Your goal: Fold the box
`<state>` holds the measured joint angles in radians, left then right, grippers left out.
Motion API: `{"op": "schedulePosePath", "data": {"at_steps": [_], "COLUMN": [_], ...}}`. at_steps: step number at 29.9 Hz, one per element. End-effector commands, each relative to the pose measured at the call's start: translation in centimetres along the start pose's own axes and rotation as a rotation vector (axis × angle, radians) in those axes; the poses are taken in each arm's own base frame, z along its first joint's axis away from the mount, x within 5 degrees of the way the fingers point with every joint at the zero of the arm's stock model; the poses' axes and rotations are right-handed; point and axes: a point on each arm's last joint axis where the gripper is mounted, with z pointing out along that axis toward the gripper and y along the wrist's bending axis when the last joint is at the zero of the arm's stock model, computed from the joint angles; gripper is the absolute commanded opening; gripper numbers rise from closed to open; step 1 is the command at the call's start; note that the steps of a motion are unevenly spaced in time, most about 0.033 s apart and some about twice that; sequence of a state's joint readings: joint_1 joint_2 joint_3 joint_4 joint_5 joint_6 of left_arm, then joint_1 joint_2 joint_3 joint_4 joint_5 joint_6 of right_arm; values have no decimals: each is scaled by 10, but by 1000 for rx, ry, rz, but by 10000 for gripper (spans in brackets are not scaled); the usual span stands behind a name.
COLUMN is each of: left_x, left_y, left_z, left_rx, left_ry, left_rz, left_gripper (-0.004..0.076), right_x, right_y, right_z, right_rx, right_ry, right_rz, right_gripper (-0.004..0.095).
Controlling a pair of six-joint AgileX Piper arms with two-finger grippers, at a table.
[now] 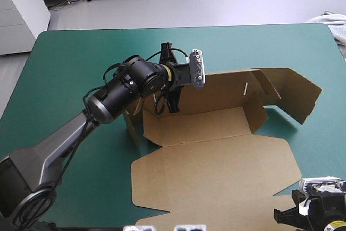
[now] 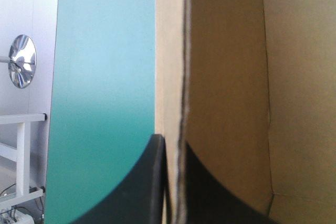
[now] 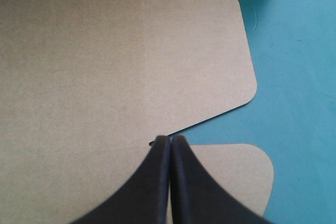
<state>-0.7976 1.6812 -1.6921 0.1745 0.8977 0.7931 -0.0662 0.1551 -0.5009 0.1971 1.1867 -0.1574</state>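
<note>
**Ann:** The left gripper [image 2: 170, 142] is on the brown box [image 1: 216, 160], and its black fingers are all but closed, with the raw edge of the board pinched between them.

**Ben:** Which part has it got?

**Ann:** The far wall [image 1: 227, 93], which stands upright. The grip is near that wall's left end. From the wrist, the teal-green cover [image 1: 70, 63] lies to one side of the pinched edge and the box's brown inside to the other.

**Ben:** And where does the box sit?

**Ann:** Around the middle of the table, a touch right of centre, and it's half formed. The far wall is up and so is the short right wall [image 1: 258, 113]. Beyond that a big flap [image 1: 294, 94] angles off to the right, raised off the cover. The lid [image 1: 216, 171] lies flat, reaching toward the near edge.

**Ben:** What about the right gripper [image 3: 170, 139]?

**Ann:** It's down at the table's near right corner, fingers pressed together into one point with nothing between them. The tips sit over the lid's right side, at the notch where a small rounded tab [image 3: 236, 177] meets the main panel. The lid's rounded corner is just ahead. I can't tell whether the tips touch the board.
</note>
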Motion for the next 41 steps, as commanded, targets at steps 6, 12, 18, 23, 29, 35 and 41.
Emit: {"op": "schedulePosePath", "data": {"at_steps": [6,12,18,23,29,35,41], "left_x": [-14,-21,-22,-21,-17,-16,-17], "left_y": [-24,-36,-52,-66,-70,-70,-70], "left_z": [-10,-2,6,12,13,13,13], "left_rx": [-127,-282,-414,-502,-518,-521,-526], "left_ry": [-39,-21,13,29,42,46,46], "left_rz": [49,67,107,133,68,43,49], "left_gripper": [-10,-10,-10,-10,-10,-10,-10], "right_x": [-9,-11,-27,-62,-129,-203,-274], "right_y": [0,-2,-5,-7,-13,-18,-24], "right_z": [-4,-5,-16,-24,-28,-12,22], "right_rx": [2,22,66,75,81,40,-20], "right_ry": [-58,-75,-128,-142,-249,-259,-243], "right_rz": [-6,46,93,92,94,95,66], "right_gripper": [-17,-17,-17,-17,-17,-17,-18]}}
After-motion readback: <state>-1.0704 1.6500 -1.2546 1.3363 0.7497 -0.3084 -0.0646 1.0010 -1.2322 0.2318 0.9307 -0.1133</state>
